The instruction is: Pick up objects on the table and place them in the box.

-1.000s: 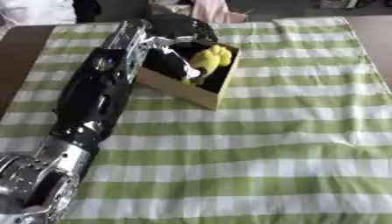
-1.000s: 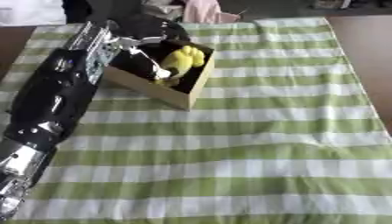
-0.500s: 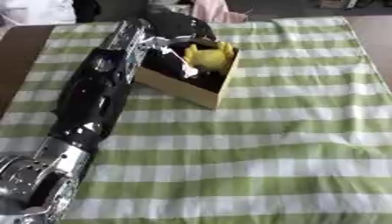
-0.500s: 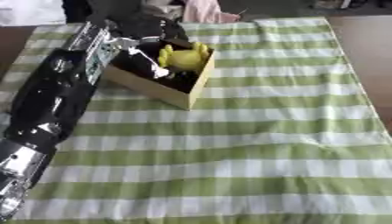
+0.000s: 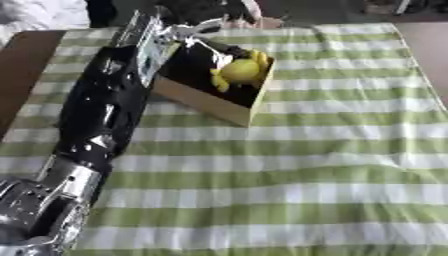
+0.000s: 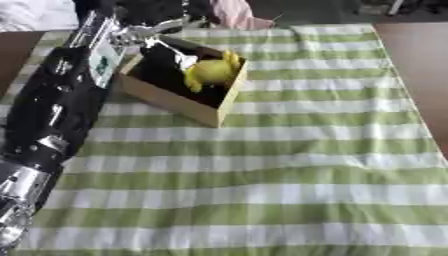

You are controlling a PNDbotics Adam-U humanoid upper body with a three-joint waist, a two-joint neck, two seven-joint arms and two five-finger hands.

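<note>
A shallow cardboard box with a dark inside stands on the green-and-white checked cloth at the upper left. A yellow soft toy lies in its right half. My left arm runs from the lower left corner up to the box. My left hand hangs over the box's far left corner with its fingers stretched loosely toward the toy, holding nothing. The dark inside of the box under the hand is hard to make out. My right hand shows in neither view.
The checked cloth covers most of the table, with bare brown tabletop on the right and at the far left. A pink cloth-like thing lies just past the box at the far edge.
My left hand has risen slightly over the box's far left corner. The yellow toy has turned in the box.
</note>
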